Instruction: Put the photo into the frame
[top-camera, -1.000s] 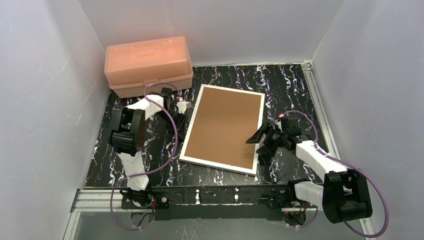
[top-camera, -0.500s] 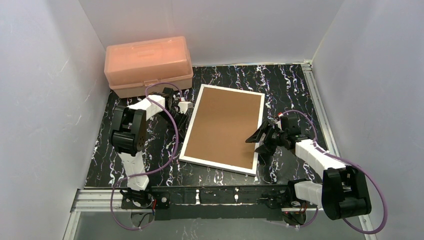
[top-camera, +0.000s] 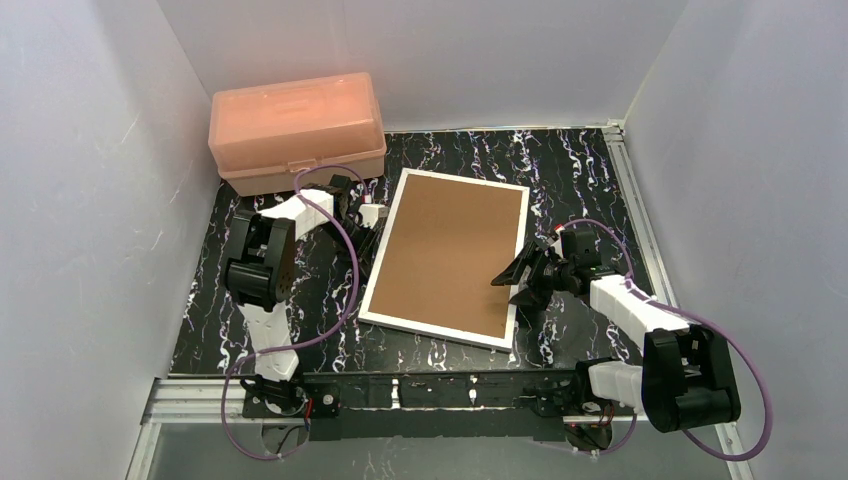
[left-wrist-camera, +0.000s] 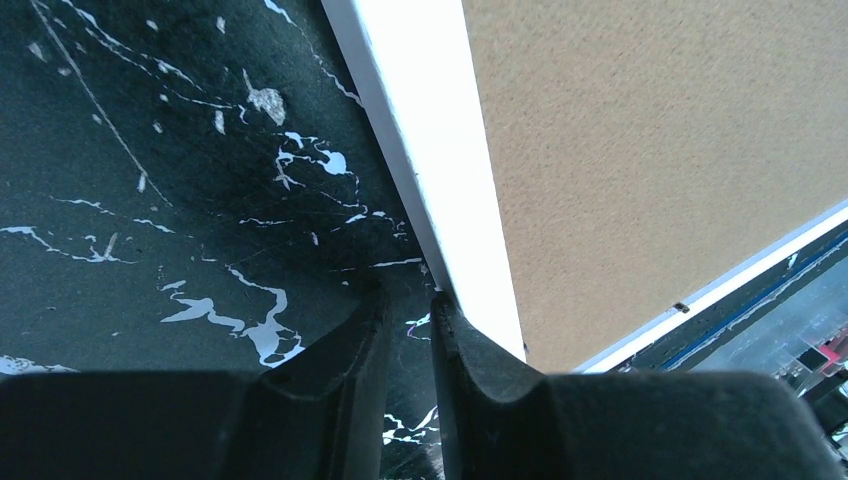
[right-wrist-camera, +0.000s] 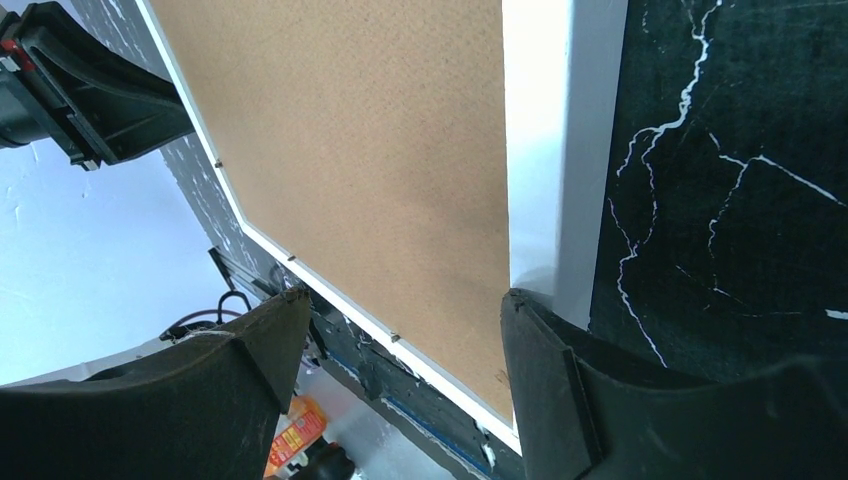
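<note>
The white frame lies flat mid-table with the brown backing board filling it. The photo is hidden. My left gripper is at the frame's left edge. In the left wrist view its fingers are nearly together with nothing between them, and the right finger touches the white rim. My right gripper is open at the frame's right edge. In the right wrist view one finger rests at the rim and the other hangs over the board.
A salmon-pink plastic box stands at the back left, just behind the left gripper. White walls close in the black marbled table on three sides. A metal rail runs along the right edge.
My left gripper has shifted slightly right, up against the frame's left edge. The right gripper has barely moved. The frame and board lie as before.
</note>
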